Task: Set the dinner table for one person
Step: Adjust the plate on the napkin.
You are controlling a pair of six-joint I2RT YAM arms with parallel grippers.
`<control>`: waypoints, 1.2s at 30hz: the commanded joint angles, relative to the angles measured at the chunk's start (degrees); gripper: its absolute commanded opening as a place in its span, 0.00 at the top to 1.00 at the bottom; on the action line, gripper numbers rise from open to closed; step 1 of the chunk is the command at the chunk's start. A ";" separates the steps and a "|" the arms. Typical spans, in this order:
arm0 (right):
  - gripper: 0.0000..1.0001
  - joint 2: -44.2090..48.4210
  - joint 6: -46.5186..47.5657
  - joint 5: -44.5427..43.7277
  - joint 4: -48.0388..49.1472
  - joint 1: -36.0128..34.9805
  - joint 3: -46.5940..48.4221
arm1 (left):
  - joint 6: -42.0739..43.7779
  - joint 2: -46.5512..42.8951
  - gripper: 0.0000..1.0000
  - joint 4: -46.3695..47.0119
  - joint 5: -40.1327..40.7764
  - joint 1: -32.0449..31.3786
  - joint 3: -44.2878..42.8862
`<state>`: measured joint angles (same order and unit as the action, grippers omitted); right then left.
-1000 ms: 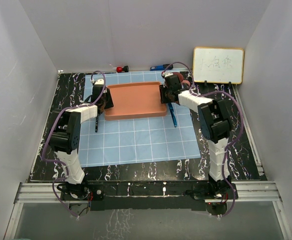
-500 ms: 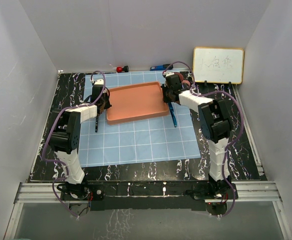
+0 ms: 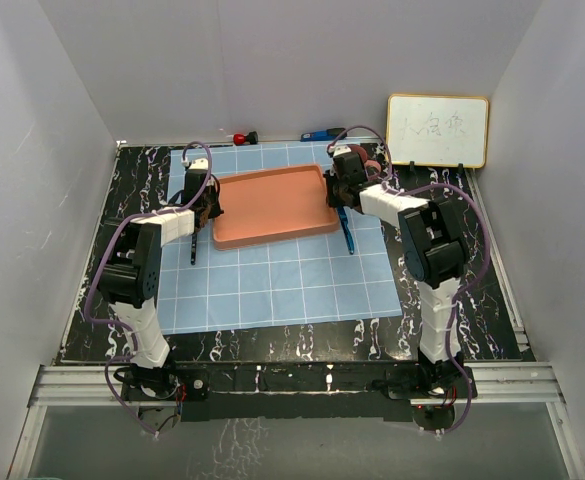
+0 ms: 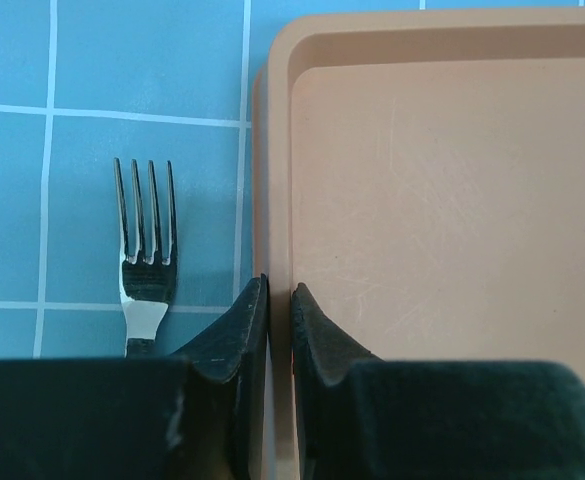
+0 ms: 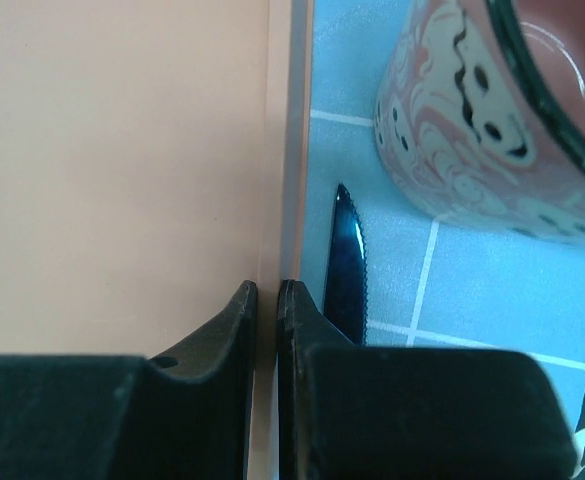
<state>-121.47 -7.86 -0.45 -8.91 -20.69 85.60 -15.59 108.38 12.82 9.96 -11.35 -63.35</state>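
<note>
Black marbled surface (image 3: 272, 345) fills the white-walled booth (image 3: 272, 60) beneath everything. Left hand (image 4: 270, 310) clamped on the tray (image 4: 422, 200) at its left rim, right hand (image 5: 267, 295) clamped on the right rim. Tray placing looks underway; next needs an even, level two-arm move. Fork (image 4: 144, 260) and knife (image 5: 344, 270) flank it on blue cloth (image 3: 272, 280), cup (image 5: 452, 130) beside the knife.

An orange rectangular tray (image 3: 272, 205) lies on a light-blue gridded cloth (image 3: 272, 285), black fork (image 4: 144, 250) at its nine o'clock, dark serrated knife (image 5: 347, 265) at three, marbled ceramic mug (image 5: 462, 130) at two.
</note>
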 commanded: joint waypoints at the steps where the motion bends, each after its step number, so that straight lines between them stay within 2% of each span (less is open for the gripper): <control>1: 1.00 3.86 -1.22 3.39 -2.50 -1.74 -3.54 | 0.54 -2.56 1.00 -2.06 -1.54 0.16 -0.10; 23: 1.00 12.27 -3.61 3.19 -4.28 -4.65 -11.11 | -0.58 -9.86 1.00 -4.17 -1.91 0.12 6.21; 34: 1.00 12.48 -3.99 3.18 -5.08 -5.15 -10.89 | -1.09 -8.93 1.00 -4.17 -2.43 0.15 6.32; 36: 1.00 12.40 -4.00 3.05 -5.45 -5.10 -10.64 | -1.28 -8.58 0.95 -4.21 -2.69 0.11 6.29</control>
<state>-112.46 -12.16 -1.87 -12.86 -24.36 75.11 -15.44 101.49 8.47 8.80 -11.35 -57.21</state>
